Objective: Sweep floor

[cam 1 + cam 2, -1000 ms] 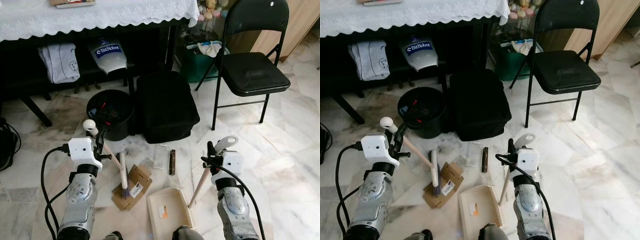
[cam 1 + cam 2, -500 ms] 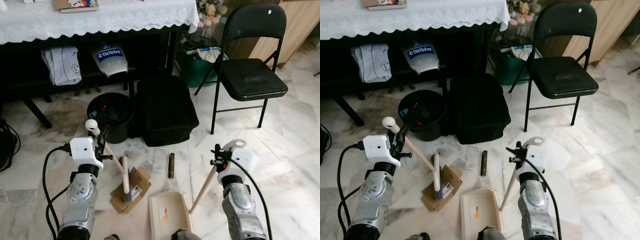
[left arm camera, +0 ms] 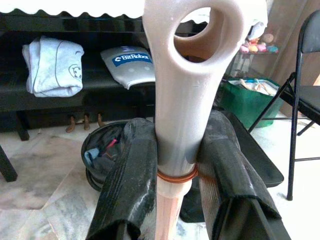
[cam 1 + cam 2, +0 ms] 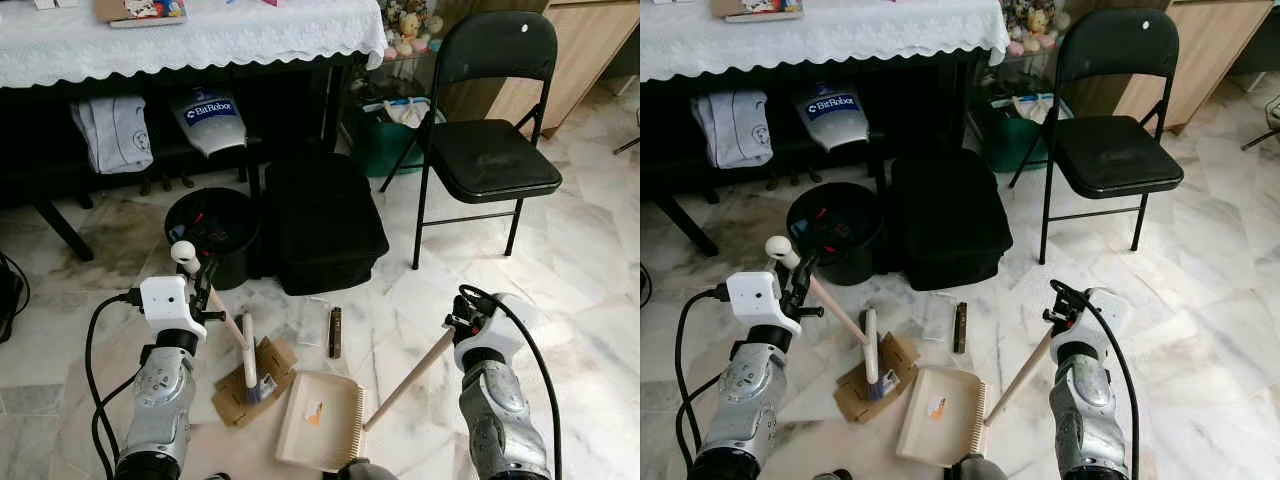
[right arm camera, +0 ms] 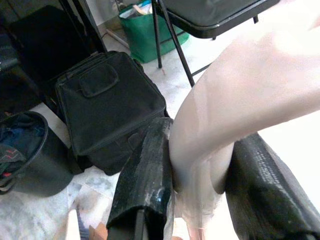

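My left gripper [image 4: 204, 277] is shut on the cream top of a wooden-handled brush [image 4: 229, 322]. The brush head [image 4: 248, 358] rests on a flattened cardboard piece [image 4: 257, 382] on the marble floor. The left wrist view has both black fingers [image 3: 134, 170] clamped around that handle [image 3: 179, 125]. My right gripper [image 4: 463, 322] is shut on the end of the dustpan's wooden handle [image 4: 405, 378]. The cream dustpan [image 4: 318, 420] lies tilted beside the cardboard. A small dark bar [image 4: 335, 332] and a clear wrapper [image 4: 312, 322] lie just beyond them.
A black bin [image 4: 212, 232] and a black bag [image 4: 322, 220] stand ahead beside a table with a white lace cloth [image 4: 200, 40]. A black folding chair [image 4: 492, 150] is at the right, a green tub [image 4: 385, 140] behind it. Open marble floor lies at the right.
My right gripper moved right and back, slanting the dustpan handle. The dustpan swung left toward the cardboard. The left gripper and brush stayed put.
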### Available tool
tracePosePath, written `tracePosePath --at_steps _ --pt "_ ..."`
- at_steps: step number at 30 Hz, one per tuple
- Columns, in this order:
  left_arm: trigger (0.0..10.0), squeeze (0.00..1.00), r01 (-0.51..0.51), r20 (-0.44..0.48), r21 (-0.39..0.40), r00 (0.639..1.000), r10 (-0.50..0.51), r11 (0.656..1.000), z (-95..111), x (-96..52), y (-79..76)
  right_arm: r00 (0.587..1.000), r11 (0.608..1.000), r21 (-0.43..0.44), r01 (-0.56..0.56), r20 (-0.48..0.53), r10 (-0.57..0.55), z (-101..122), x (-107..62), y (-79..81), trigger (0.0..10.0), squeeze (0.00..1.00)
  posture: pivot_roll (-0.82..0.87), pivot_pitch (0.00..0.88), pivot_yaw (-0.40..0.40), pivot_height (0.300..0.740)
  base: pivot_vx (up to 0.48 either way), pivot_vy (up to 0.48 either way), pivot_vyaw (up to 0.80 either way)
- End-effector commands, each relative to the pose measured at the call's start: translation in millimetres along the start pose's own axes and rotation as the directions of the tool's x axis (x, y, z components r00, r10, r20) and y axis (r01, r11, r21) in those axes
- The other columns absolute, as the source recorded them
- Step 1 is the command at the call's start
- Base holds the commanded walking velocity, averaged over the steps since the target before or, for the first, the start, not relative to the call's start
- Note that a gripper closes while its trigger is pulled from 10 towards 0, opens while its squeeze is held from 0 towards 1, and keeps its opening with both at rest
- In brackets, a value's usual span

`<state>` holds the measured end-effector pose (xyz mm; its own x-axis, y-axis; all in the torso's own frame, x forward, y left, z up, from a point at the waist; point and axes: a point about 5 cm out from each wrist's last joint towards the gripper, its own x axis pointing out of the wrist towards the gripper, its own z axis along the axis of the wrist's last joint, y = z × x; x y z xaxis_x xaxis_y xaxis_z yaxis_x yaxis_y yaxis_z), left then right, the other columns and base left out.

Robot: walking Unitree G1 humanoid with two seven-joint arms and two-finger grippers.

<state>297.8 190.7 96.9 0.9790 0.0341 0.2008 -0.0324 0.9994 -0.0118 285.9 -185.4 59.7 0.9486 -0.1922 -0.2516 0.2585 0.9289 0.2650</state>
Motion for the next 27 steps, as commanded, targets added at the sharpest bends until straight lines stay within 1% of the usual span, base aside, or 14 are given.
tracePosePath --at_steps 1,7,13,19,23,25,27 --pt "10.0 0.05 0.015 -0.018 -0.015 1.0 -0.015 1.0 -2.8 0.2 -3.7 0.983 0.991 0.137 -0.004 -0.18 0.029 -34.6 -8.6 7.2 10.0 0.0 -0.03 0.176 -0.059 0.74 0.0 0.0 0.0" --pt "10.0 0.05 0.019 -0.022 -0.016 1.0 -0.02 1.0 -3.7 0.4 -4.4 0.978 0.986 0.169 0.0 -0.204 0.035 -36.1 -9.3 7.7 10.0 0.0 -0.02 0.175 -0.057 0.74 0.0 0.0 0.0" --pt "10.0 0.05 0.023 -0.027 -0.016 0.999 -0.023 1.0 -4.3 1.0 -4.4 0.974 0.984 0.177 0.0 -0.222 0.04 -37.0 -9.9 8.8 10.0 0.0 -0.02 0.174 -0.056 0.74 0.0 0.0 0.0" --pt "10.0 0.05 0.029 -0.031 -0.017 0.999 -0.03 0.999 -4.5 1.9 -5.2 0.968 0.979 0.205 0.004 -0.247 0.048 -39.5 -10.2 10.3 10.0 0.0 -0.02 0.172 -0.055 0.74 0.0 0.0 0.0" --pt "10.0 0.05 0.032 -0.033 -0.017 0.999 -0.032 0.999 -4.8 2.3 -5.4 0.965 0.98 0.2 -0.001 -0.258 0.054 -40.9 -10.4 11.0 10.0 0.0 -0.02 0.172 -0.055 0.74 0.0 0.0 0.0" --pt "10.0 0.05 0.032 -0.035 -0.017 0.999 -0.033 0.999 -4.9 2.4 -5.4 0.97 0.982 0.189 0.002 -0.237 0.044 -38.9 -9.8 10.5 10.0 0.0 -0.02 0.172 -0.055 0.74 0.0 0.0 0.0" --pt "10.0 0.05 0.032 -0.036 -0.015 0.999 -0.033 0.999 -5.1 2.7 -5.3 0.987 0.989 0.147 0.019 -0.161 0.005 -29.3 -7.8 7.8 10.0 0.0 -0.02 0.172 -0.053 0.74 0.0 0.0 0.0"
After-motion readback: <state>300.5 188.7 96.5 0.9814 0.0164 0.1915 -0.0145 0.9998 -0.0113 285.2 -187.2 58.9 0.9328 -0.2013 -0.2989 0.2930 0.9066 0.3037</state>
